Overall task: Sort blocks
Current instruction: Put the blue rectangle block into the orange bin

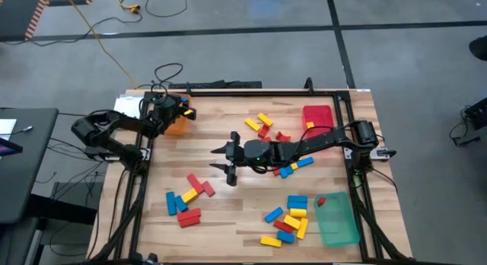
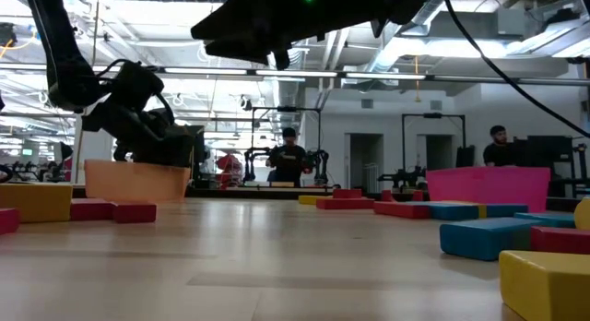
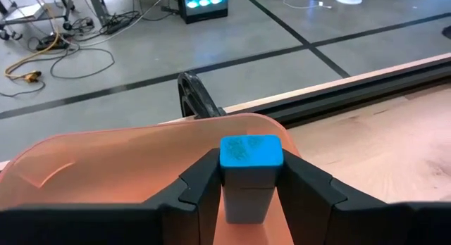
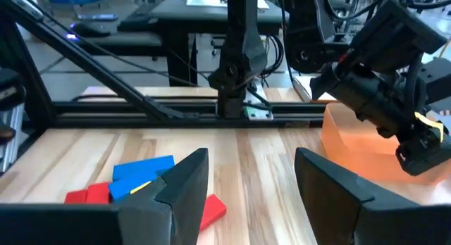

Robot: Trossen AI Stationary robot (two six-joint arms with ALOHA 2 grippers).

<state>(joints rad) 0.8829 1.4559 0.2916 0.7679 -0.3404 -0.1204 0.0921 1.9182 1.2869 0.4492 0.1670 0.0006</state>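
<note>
Over orange tray: unlabelled blue block

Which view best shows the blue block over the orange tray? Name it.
Left wrist view: the blue block sits close up between the left end effector fingers, above the orange tray. High view shows only a speck; the low and right wrist views hide it.

1. This is a robotics lab or workshop hall, not a home: the wooden table stands on a bare grey concrete floor marked with dark lines.
2. Beyond the table's far edge, loose cables trail across that floor.
3. Past the table, two people sit at workstations among other arm rigs on dark frames.
4. Above them run exposed ducts and strip lights.
5. Left of the table stands a dark desk.
</note>
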